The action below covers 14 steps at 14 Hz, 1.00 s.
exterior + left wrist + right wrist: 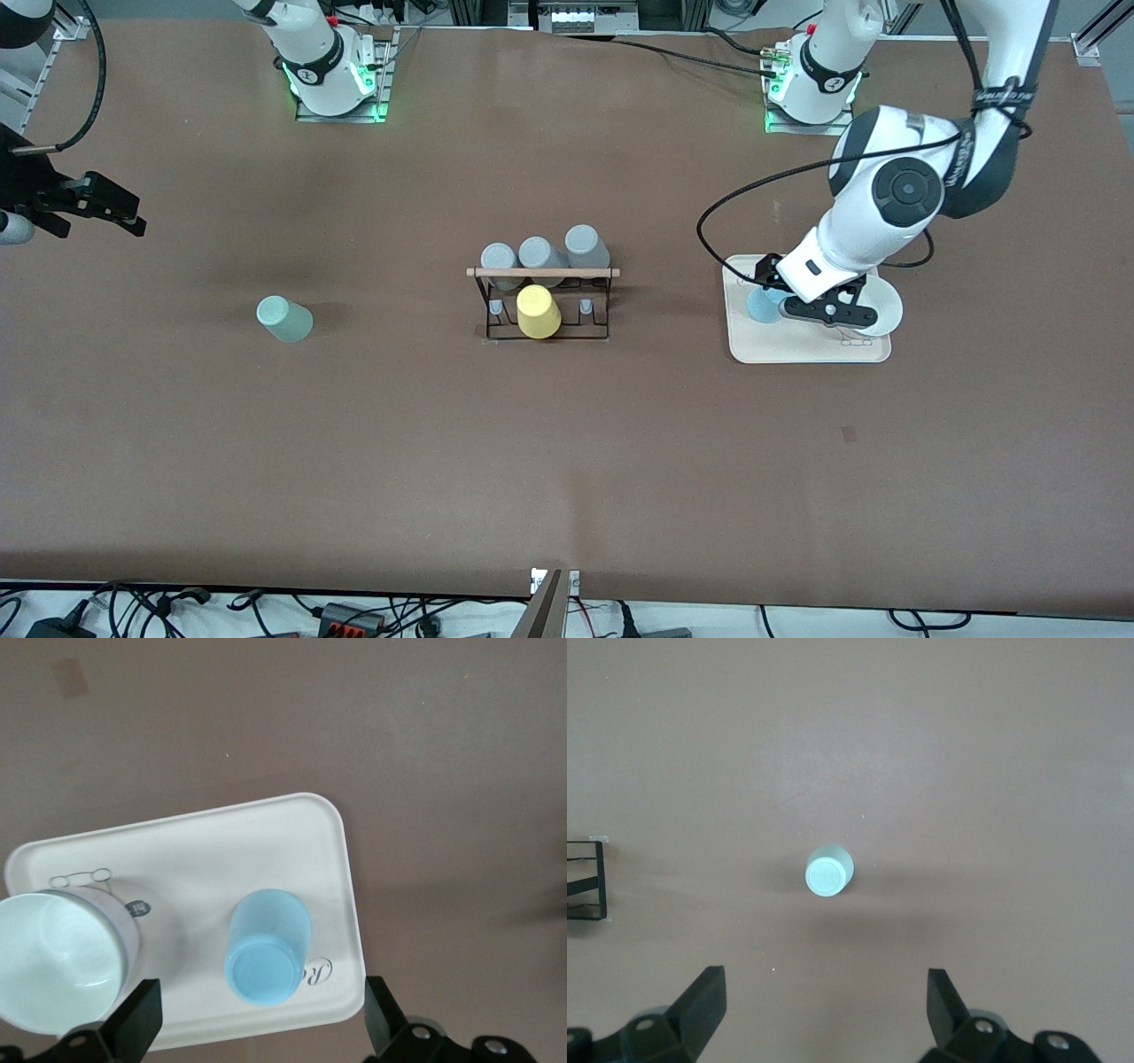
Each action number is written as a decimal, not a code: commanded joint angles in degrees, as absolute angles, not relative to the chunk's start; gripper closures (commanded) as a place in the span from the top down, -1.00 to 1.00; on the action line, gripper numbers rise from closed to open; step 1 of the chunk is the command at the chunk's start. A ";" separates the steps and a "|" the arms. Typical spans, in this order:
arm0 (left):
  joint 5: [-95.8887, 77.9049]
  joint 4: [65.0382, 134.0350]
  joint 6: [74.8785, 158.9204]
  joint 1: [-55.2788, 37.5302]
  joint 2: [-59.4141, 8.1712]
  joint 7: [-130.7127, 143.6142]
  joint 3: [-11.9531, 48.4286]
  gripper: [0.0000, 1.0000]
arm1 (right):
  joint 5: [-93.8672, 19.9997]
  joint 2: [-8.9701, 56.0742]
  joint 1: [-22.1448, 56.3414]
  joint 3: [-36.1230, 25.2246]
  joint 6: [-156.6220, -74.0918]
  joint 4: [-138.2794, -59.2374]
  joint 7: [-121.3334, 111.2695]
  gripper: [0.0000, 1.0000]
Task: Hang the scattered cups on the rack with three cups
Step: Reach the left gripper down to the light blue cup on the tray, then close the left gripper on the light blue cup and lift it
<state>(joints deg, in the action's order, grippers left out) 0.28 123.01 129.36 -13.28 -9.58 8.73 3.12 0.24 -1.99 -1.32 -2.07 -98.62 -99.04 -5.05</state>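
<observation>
the left gripper (791,301) hangs low over the cream rounded plastic tray (802,350) toward the left arm's end of the table, its two black fingers (133,1023) spread wide apart with nothing between them; the small light blue handleless tumbler (267,945) stands upside down on the tray just below the claw, lined up with the gap between the fingers, while a white bowl (55,959) sits on the same tray close beside one finger; the step in hand looks like the pick of this blue cup; to do it well the claw should drop straight so the fingers pass either side of the tumbler wall, keep clear of the bowl rim, and close gently about mid-height, since the smooth tapered plastic could squirt out of a hard pinch.

the right gripper (89,206) waits up in the air at the right arm's end of the table, fingers likewise apart and empty; the pale mint-green plastic tumbler (828,872) stands mouth-down on the brown table (567,461) ahead of that claw, well apart from it.

the small black wire rack with a light wooden rod (543,273) stands mid-table between the two claws, already carrying three grey cups (542,254) and a yellow cup (538,312); free pegs flank the yellow one.
</observation>
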 commanded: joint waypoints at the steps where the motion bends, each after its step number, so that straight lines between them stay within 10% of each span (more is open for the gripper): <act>1: 1.85 131.30 138.40 -13.10 -7.73 9.76 3.34 1.00 | -0.26 -2.55 -1.41 -1.85 -99.32 -99.93 -4.66 1.00; 12: 1.85 137.10 154.31 -12.66 -14.23 9.49 3.34 0.97 | -0.88 -1.50 -1.58 -1.85 -99.31 -99.67 -4.57 1.00; 14: 1.85 138.33 157.41 -12.57 -15.29 9.40 3.34 0.48 | -0.88 -1.06 -1.49 -1.85 -99.49 -99.23 -4.66 1.00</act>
<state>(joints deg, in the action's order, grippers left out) 0.28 136.87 154.43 -13.21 -14.63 8.73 3.11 0.09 -1.23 -1.34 -2.08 -98.74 -99.19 -4.97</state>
